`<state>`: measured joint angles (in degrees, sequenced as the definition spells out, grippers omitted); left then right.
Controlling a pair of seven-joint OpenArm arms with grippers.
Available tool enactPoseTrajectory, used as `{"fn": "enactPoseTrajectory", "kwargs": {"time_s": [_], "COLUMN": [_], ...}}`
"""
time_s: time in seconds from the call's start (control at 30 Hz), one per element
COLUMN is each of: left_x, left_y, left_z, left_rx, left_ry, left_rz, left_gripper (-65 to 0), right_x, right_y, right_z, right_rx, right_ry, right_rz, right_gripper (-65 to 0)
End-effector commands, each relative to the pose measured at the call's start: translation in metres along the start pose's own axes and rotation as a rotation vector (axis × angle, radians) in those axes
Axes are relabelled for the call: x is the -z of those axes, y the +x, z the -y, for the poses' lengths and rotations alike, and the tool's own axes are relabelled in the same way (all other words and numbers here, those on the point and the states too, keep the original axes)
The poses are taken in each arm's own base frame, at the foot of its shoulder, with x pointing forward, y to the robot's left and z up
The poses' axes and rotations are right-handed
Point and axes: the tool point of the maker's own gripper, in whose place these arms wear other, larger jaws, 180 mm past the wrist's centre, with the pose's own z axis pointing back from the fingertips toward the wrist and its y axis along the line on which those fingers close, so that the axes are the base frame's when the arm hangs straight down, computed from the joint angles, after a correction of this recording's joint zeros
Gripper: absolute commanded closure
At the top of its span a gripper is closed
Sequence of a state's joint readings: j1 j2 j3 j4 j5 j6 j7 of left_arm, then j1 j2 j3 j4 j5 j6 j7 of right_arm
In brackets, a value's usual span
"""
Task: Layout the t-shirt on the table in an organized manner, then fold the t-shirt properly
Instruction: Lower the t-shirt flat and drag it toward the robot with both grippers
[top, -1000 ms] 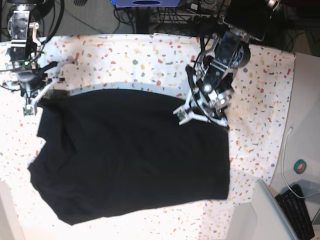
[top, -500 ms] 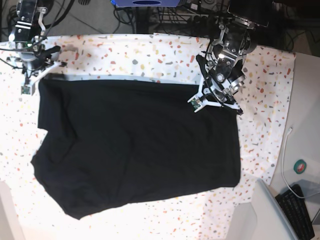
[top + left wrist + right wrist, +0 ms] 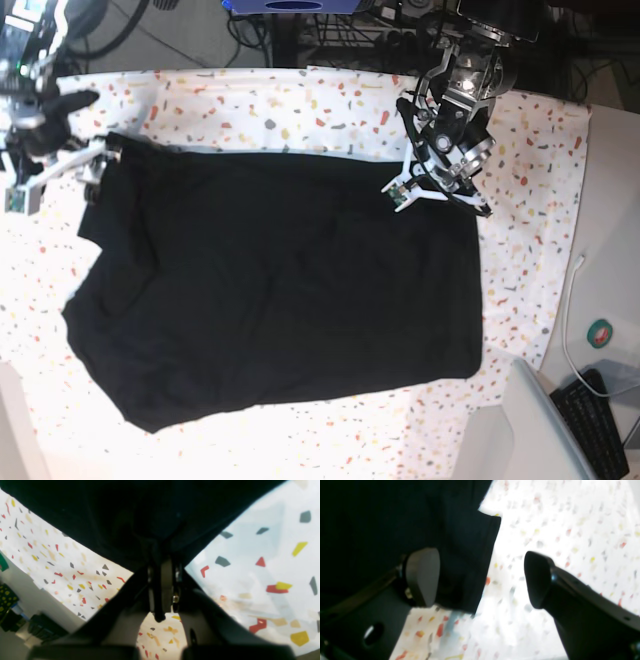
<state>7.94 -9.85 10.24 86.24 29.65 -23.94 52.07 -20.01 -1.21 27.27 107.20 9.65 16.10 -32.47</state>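
The black t-shirt (image 3: 280, 290) lies spread wide over the speckled table (image 3: 300, 100). My left gripper (image 3: 440, 195) sits at the shirt's far right corner. In the left wrist view this gripper (image 3: 163, 566) is shut on a bunch of the black t-shirt (image 3: 140, 512), down at the table (image 3: 250, 555) top. My right gripper (image 3: 60, 175) stands at the far left corner. In the right wrist view it (image 3: 480, 580) is open. The t-shirt's hemmed corner (image 3: 467, 555) lies loose on the table below the fingers, with bare table (image 3: 545, 517) by the other finger.
A plain grey surface (image 3: 615, 200) borders the table on the right, with a white cable (image 3: 568, 320), a green tape roll (image 3: 602, 333) and a black keyboard (image 3: 592, 425). Cables and equipment (image 3: 330, 25) crowd the floor behind the far edge.
Both arms have drawn the shirt's far edge toward the back of the table, stretching it flatter. The right gripper has opened and let the left corner go. The left gripper stays shut.
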Motion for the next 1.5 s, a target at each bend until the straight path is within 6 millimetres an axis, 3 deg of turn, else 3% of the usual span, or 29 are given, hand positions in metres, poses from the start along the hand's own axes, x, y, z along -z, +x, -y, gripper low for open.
{"fn": "enactPoseTrajectory", "kwargs": {"time_s": [0.0,0.1,0.23,0.53,0.7,0.8,0.93,0.97,1.07,1.2,1.47], "left_x": [-0.003,-0.005,-0.007,-0.007,-0.007,-0.007,-0.007,-0.007,-0.007,-0.007,-0.008], "left_y": [0.000,0.000,-0.001,-0.001,0.000,-0.001,-0.001,-0.001,-0.002,-0.002,-0.011], "left_z": [-0.004,-0.004,-0.002,-0.003,-0.003,-0.003,-0.003,-0.003,-0.004,-0.004,-0.003], "left_rx": [-0.005,-0.005,-0.004,-0.005,-0.006,-0.003,-0.002,-0.002,-0.003,-0.003,-0.005], "left_ry": [0.017,0.020,0.019,0.021,0.022,0.024,0.025,0.025,0.026,0.026,0.025], "left_rz": [0.000,0.006,0.010,0.009,0.011,0.008,0.008,0.008,0.005,0.005,-0.046], "left_gripper": [0.0,0.0,0.0,0.0,0.0,0.0,0.0,0.0,0.0,0.0,0.0], "right_x": [0.014,0.065,0.107,0.118,0.121,0.124,0.132,0.131,0.118,0.082,0.042], "right_y": [0.024,0.025,0.007,-0.002,-0.005,-0.013,-0.029,-0.032,-0.025,-0.020,-0.088], "right_z": [0.006,0.029,0.051,0.049,0.027,0.026,0.025,0.026,0.051,0.073,0.073], "right_rx": [-0.008,-0.017,0.030,0.042,0.003,0.012,0.043,0.048,0.111,0.136,0.185], "right_ry": [-0.017,-0.074,-0.087,-0.069,-0.025,-0.020,-0.012,-0.014,-0.077,-0.160,-0.208], "right_rz": [0.061,-0.013,-0.133,-0.147,-0.156,-0.179,-0.232,-0.239,-0.188,-0.109,-0.205], "right_gripper": [-50.1,-50.1,-50.1,-50.1,-49.7,-38.3,-7.4,0.0,0.0,0.0,0.0]}}
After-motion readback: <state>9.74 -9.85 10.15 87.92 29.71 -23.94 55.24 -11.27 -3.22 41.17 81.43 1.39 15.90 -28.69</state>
